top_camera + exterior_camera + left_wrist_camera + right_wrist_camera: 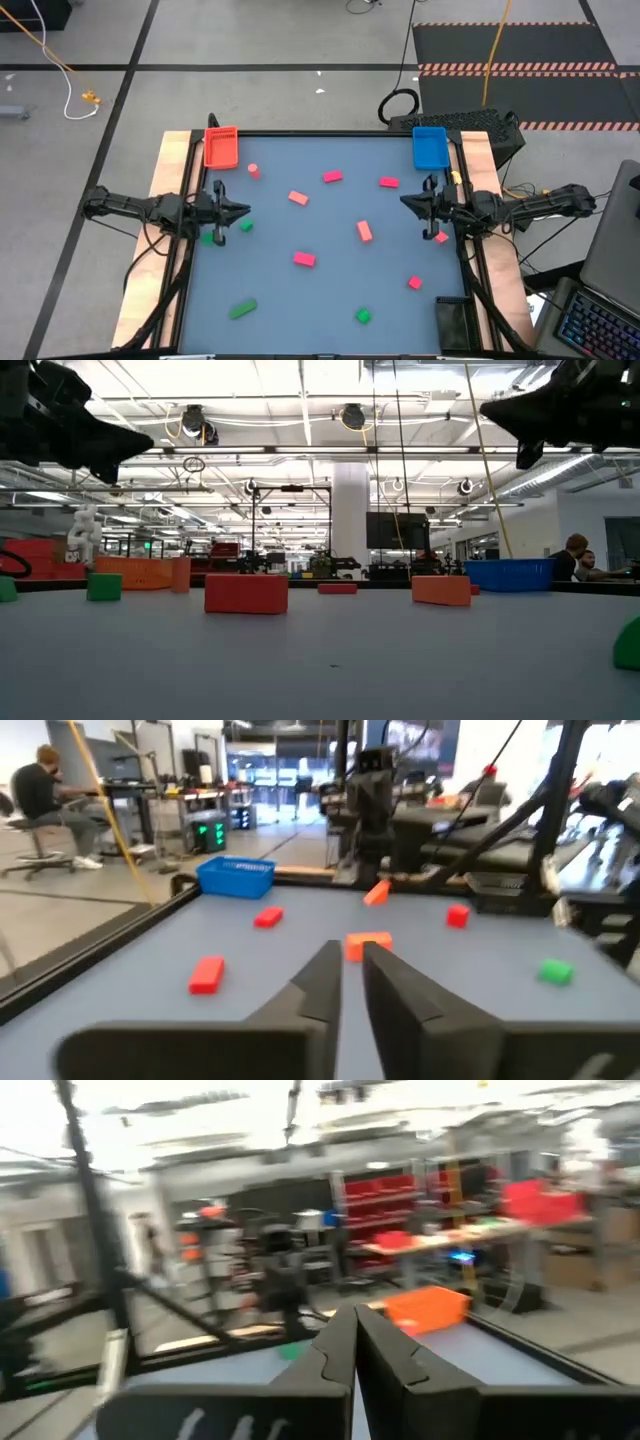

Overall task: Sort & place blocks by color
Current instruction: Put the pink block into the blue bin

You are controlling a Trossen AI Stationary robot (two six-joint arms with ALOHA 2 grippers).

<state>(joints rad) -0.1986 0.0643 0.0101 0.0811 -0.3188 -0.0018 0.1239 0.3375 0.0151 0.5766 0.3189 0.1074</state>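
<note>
Grey-blue table [330, 290] carrying scattered blocks: pink pieces [332, 177], [389, 183], [304, 259] and [415, 283]; salmon pieces [298, 198], [364, 231] and [254, 170]; green pieces [242, 310], [363, 316] and [246, 227]. Red tray [221, 147] at far left corner, blue tray [429, 147] at far right corner, dark tray [452, 322] at near right edge. Left gripper [243, 210] raised above left edge, fingers [322, 982] parted by a narrow gap, grasping nothing. Right gripper [405, 200] raised above right edge, clenched, nothing between fingers [340, 1342]. One more pink block [441, 237] partly under right arm.
</note>
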